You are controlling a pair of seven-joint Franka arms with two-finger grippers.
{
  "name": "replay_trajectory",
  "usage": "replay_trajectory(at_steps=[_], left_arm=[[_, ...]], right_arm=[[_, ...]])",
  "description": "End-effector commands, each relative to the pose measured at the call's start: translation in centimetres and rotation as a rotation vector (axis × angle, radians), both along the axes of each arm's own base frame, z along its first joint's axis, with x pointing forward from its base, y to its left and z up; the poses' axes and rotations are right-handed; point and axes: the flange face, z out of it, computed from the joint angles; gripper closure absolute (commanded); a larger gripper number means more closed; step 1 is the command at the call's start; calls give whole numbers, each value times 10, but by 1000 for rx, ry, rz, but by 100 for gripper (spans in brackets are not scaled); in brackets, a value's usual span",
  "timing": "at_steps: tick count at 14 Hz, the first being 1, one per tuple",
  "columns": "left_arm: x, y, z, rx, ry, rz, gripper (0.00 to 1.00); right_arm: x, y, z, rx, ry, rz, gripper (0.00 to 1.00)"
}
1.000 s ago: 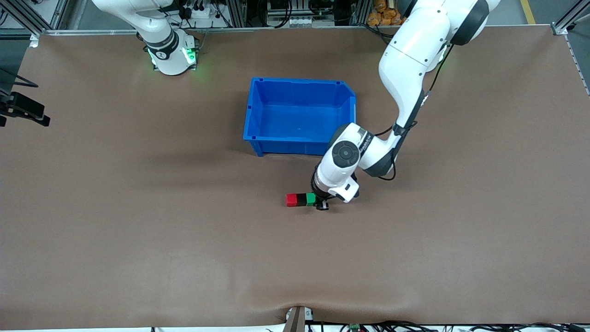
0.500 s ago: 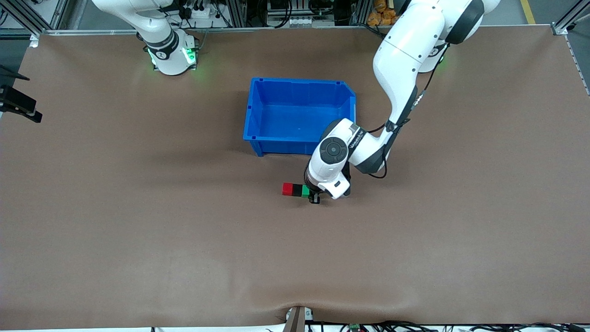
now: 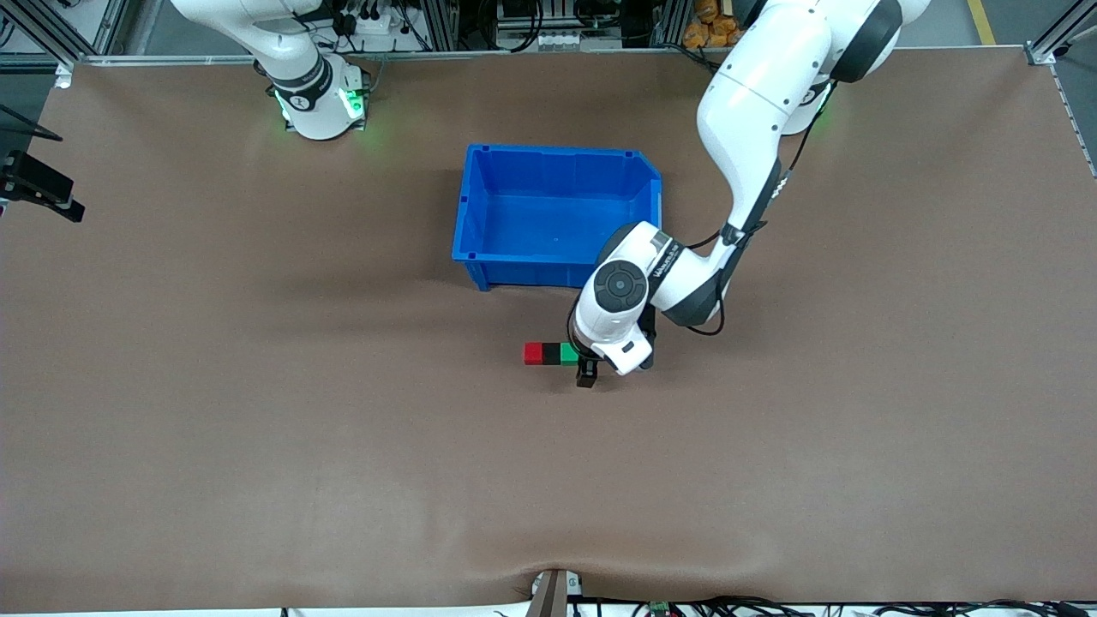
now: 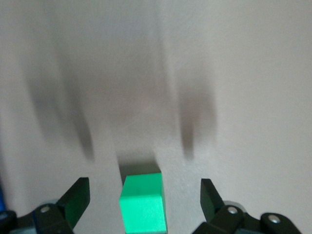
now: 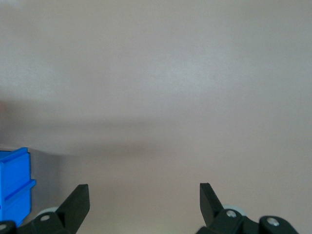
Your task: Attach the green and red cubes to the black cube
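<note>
The red cube (image 3: pixel 534 353), the black cube (image 3: pixel 551 353) and the green cube (image 3: pixel 568 353) lie joined in one straight row on the table, nearer the front camera than the blue bin. The black cube is in the middle. My left gripper (image 3: pixel 583 362) is low over the green end of the row. In the left wrist view the left gripper (image 4: pixel 144 204) is open, and the green cube (image 4: pixel 142 202) lies between its fingers (image 4: pixel 75 200) with a gap on each side. My right gripper (image 5: pixel 141 204) is open and empty over bare table; that arm waits.
The blue bin (image 3: pixel 480 257) stands empty mid-table, just beyond the left arm's wrist toward the robots' bases; a corner of it shows in the right wrist view (image 5: pixel 14 183). The brown table (image 3: pixel 257 428) spreads wide all around the cube row.
The left gripper shifted the joined row a little toward the bin and the right arm's end. Its fingers have since opened off the green cube. The row now rests on the table.
</note>
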Motion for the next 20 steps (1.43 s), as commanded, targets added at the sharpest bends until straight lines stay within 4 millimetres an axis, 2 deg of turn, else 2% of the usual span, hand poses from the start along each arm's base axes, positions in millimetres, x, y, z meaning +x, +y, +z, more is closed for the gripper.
replay_trajectory(at_steps=[1,2,5,7,11,12,15,18,20], left_arm=[[10,16,86,20,-69,-152,0],[11,21,112,20,-85,-202,0],[25,68,196,28,-130,-455,0],[29,112,241,48,-119,-607,0],[26,225,337,80,-94,-843,0],[22,252,355,81,-83,-891,0],[7,317,397,89,-68,-1021,0],[-25,346,422,106,-78,-1150,0],[-57,378,430,108,-72,-1248,0]], right_arm=[[-3,19,5,-10,-27,46,0],[-3,22,6,-16,-28,50,0],[-3,17,6,-15,-27,41,0],[-3,18,5,-13,-24,41,0],[-4,15,5,-9,-18,35,0],[-4,15,4,-10,-16,34,0],[-4,13,4,-10,-16,31,0],[-2,14,4,-11,-23,34,0],[-1,14,8,-14,-33,32,0]])
